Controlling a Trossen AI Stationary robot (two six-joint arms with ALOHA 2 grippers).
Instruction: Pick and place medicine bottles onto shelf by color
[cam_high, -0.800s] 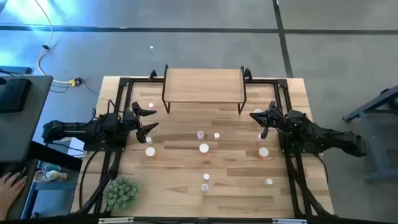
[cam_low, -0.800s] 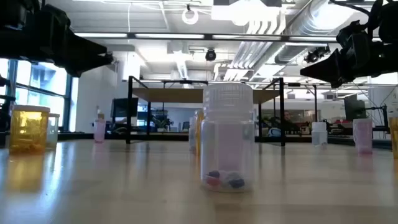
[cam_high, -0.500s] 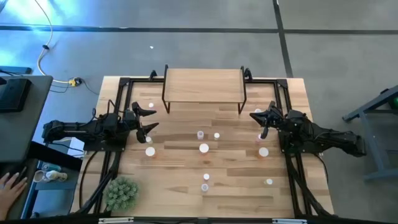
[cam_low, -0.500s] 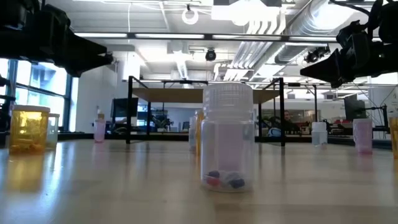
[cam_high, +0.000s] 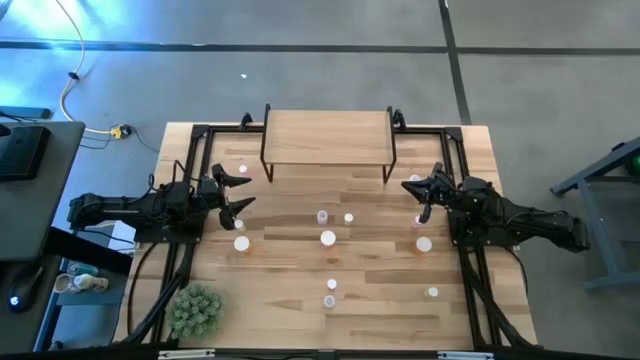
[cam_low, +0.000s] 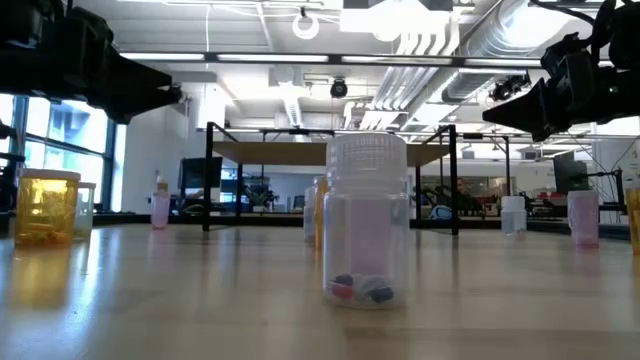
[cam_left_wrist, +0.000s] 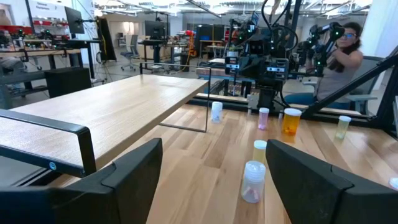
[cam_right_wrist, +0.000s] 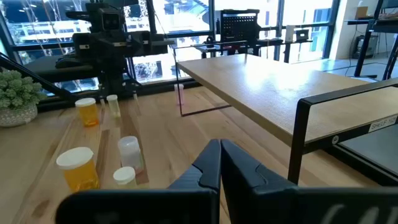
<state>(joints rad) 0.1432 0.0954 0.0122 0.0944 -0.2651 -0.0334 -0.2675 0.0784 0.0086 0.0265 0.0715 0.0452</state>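
Item — medicine bottles (cam_high: 328, 237), small capped plastic, scattered mid-worktop (cam_high: 300, 320) in front of the shelf (cam_high: 328, 137), whose top is bare. I judge them light, rigid, smooth and easily tipped; I'd grip the body below the cap. Left pincer (cam_high: 232, 190) spread wide near the left edge, right pincer (cam_high: 417, 192) closed empty near the right edge.

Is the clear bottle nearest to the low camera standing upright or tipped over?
Upright. In the low view the clear bottle stands on its base on the table, white cap on top, and a few small pills lie at its bottom.
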